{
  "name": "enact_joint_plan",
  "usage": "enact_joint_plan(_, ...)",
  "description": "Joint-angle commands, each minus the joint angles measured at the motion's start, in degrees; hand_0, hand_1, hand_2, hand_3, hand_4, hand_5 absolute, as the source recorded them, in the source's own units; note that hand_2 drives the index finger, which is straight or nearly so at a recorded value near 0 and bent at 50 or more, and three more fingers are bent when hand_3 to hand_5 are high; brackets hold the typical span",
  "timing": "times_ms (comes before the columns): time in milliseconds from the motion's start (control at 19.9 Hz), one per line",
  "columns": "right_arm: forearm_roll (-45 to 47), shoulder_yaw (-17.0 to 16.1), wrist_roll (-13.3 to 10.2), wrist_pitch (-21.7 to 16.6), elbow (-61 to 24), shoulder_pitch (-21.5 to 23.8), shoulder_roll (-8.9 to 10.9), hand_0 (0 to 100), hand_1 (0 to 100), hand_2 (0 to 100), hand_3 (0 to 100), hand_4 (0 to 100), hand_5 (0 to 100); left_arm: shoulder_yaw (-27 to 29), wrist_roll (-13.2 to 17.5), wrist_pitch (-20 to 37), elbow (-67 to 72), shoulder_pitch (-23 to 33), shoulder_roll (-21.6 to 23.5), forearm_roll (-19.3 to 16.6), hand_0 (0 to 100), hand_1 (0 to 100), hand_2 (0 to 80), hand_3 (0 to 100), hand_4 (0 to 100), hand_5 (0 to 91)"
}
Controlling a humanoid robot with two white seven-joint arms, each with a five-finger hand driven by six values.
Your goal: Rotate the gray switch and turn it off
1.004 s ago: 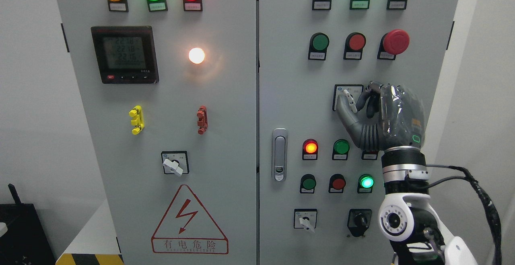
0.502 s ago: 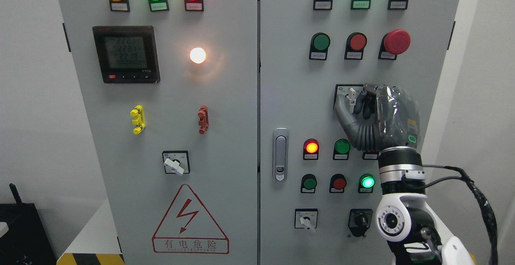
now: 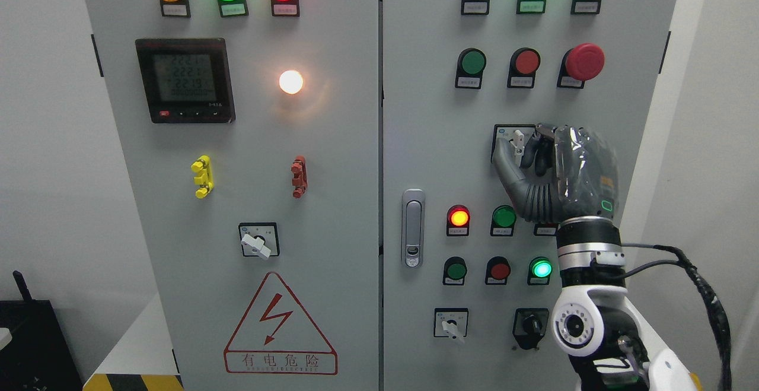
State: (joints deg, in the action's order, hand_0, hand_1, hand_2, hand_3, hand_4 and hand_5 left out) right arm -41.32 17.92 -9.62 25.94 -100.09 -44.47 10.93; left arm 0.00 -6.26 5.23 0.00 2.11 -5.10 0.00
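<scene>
The right hand pinches the gray switch by its small rigid lever, likely stiff, clicky and easily slipped off.

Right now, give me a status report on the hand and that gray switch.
Right hand shut on gray switch, handle near upright. Left hand not in view. Nothing blocking the switch; red mushroom button well above.
</scene>
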Motion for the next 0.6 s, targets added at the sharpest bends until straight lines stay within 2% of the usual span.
enact_joint_plan(0,0.1,0.1,-0.05,-0.01,0.07,0.0,-0.03,51,35,76,100,90,100,1.85,-0.06,-0.04,1.32,-0.01,0.0,-0.44,12,39,0.0,0,0,0.0)
enact_joint_plan(552,-0.07,-0.42,-0.13,-0.54,-0.54,0.35,0.23,53,34,76,100,90,100,1.85,-0.06,-0.04,1.32,-0.01,0.0,-0.44,12,39,0.0,0,0,0.0)
